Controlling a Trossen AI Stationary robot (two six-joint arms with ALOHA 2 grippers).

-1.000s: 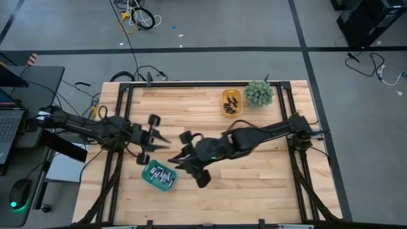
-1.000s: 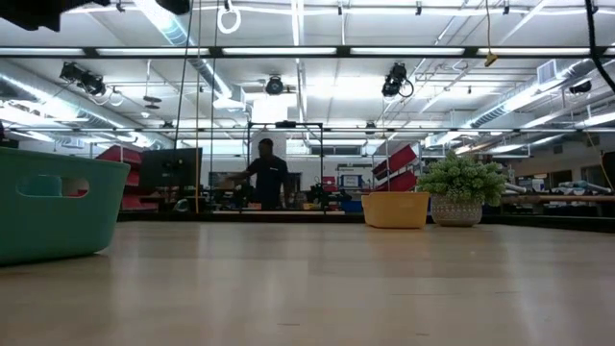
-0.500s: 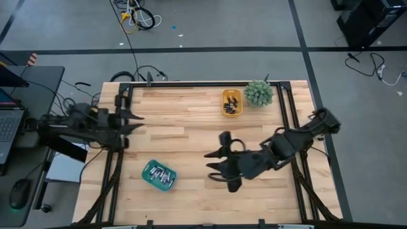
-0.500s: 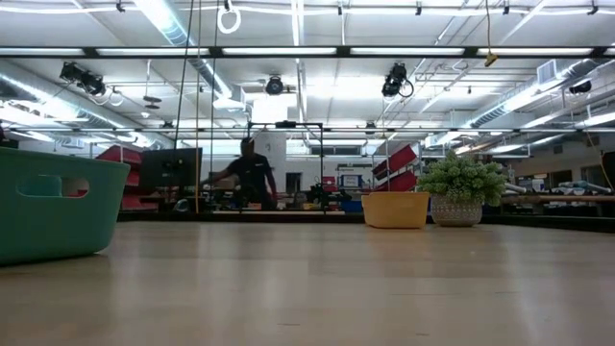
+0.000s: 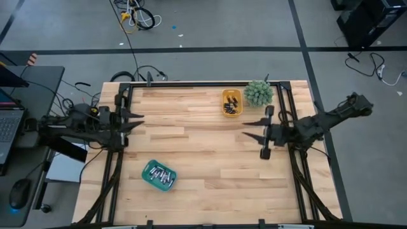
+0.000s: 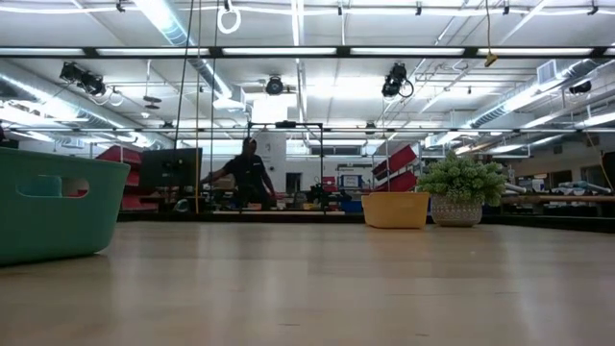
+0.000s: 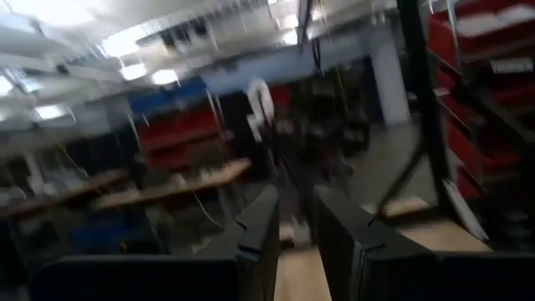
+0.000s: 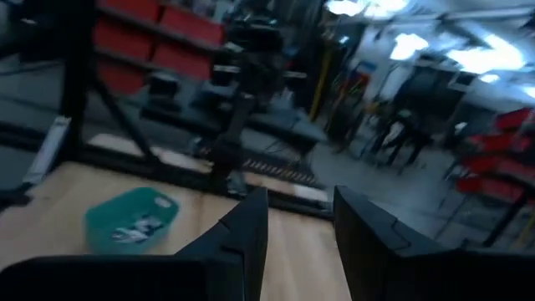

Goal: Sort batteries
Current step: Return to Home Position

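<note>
Both arms are pulled back from the middle of the counter (image 5: 191, 130), where they reached a second ago. The left pincer (image 5: 136, 121) is now at the left edge of the counter. The right pincer (image 5: 245, 130) is no longer just beside the green bin (image 5: 158, 175). It has gone across the counter, a bit more each time, and is now close to the right edge, well apart from the bin. In the room far behind, the person (image 6: 246, 173) has stepped a little to the left.
</note>
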